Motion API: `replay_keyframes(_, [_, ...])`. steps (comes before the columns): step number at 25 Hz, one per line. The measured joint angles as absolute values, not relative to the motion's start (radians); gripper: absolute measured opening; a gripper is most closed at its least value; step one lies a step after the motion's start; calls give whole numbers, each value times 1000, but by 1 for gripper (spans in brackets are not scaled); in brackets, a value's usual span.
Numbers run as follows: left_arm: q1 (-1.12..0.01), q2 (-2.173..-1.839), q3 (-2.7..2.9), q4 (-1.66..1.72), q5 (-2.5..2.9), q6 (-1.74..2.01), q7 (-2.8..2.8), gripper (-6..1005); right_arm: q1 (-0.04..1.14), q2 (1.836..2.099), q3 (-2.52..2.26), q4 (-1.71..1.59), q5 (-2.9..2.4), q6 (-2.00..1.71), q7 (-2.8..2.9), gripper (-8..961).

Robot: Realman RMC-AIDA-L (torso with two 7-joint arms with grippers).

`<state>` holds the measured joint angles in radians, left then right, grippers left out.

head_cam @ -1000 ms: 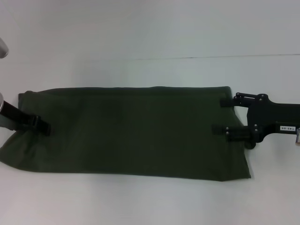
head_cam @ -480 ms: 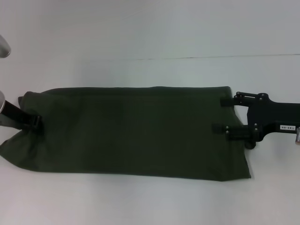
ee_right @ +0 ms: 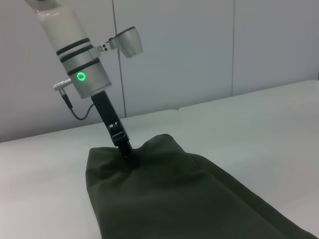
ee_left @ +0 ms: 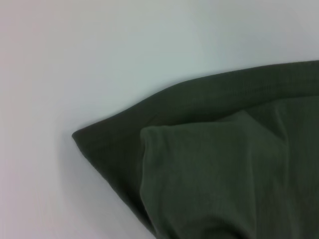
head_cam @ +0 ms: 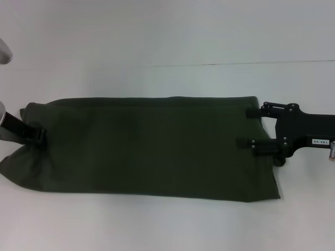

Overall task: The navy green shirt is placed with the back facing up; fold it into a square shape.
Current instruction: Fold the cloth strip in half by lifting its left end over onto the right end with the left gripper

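Note:
The navy green shirt [head_cam: 152, 146] lies on the white table as a long dark olive band, plain side up, running left to right. At its left end my left gripper [head_cam: 40, 136] is shut on the cloth, which bunches up around the fingertips [ee_right: 130, 155]. The left wrist view shows only a folded corner of the shirt [ee_left: 214, 174], not the fingers. At the right end my right gripper [head_cam: 250, 127] is open, its two black fingers spread wide and lying over the shirt's right edge. The right wrist view looks along the shirt [ee_right: 169, 199] toward the left arm [ee_right: 82, 69].
The white table [head_cam: 167, 42] extends on all sides of the shirt, with a seam line [head_cam: 235, 64] across its far part. A grey wall [ee_right: 199, 50] stands behind the table. Part of the left arm's housing [head_cam: 3, 51] shows at the left edge.
My left gripper has closed on the cloth at the shirt's left end. The right gripper has stayed in place.

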<state>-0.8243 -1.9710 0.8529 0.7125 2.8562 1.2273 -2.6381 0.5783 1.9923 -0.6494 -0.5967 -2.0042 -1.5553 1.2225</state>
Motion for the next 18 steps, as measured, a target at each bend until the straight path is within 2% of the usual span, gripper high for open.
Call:
replay_keyframes(10, [-813,-1952,852,769,2858,1277,-2625,119,578,1995,-649,-597,-2003,-1555,1223,875])
replay_keyframes(18, [-811,-1918,851,786,2859,1314,-2611,119,578,1998,-647,-597,-2002,-1553,1222,875])
